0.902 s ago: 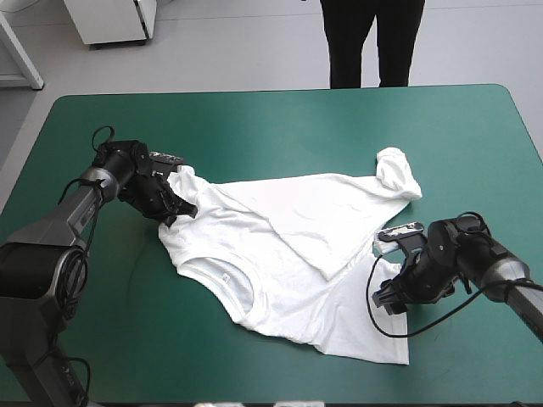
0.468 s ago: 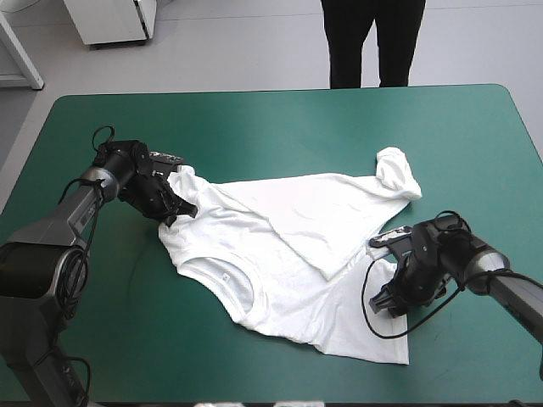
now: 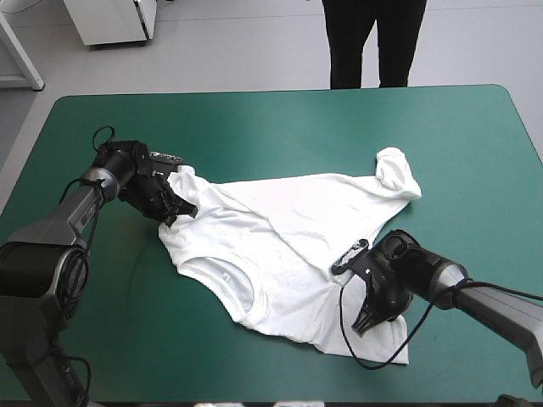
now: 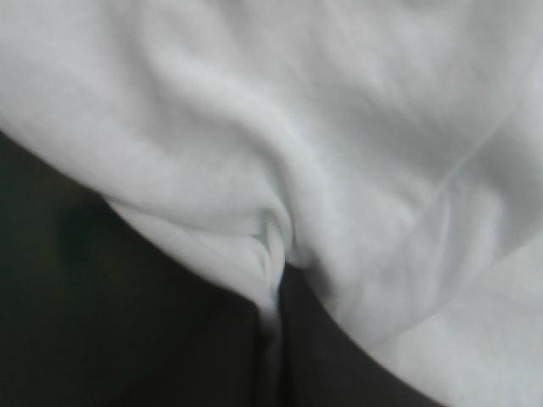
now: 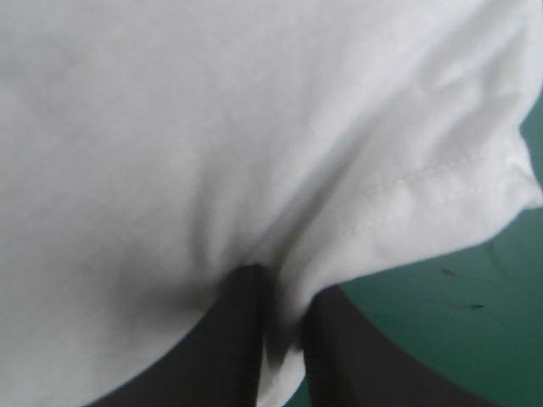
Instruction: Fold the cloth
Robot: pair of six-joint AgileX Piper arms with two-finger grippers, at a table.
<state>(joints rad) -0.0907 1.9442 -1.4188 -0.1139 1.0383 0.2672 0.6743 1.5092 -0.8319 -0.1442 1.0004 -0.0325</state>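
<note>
High cam above/behind, fwd+down; wrist cams v. close on T-shirt (image 3: 280, 246), shared w/ high.

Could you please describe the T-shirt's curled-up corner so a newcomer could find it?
On the teal-green table, a white T-shirt lies across the middle. Its corner nearest the far right edge stands up in a rumpled curl; the rest lies flatter.

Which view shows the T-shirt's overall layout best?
High view: the whole T-shirt lies spread on the teal-green cover, one side folded over. The wrist views show white cloth pinched in the left gripper and the right gripper closing on the cloth.
</note>
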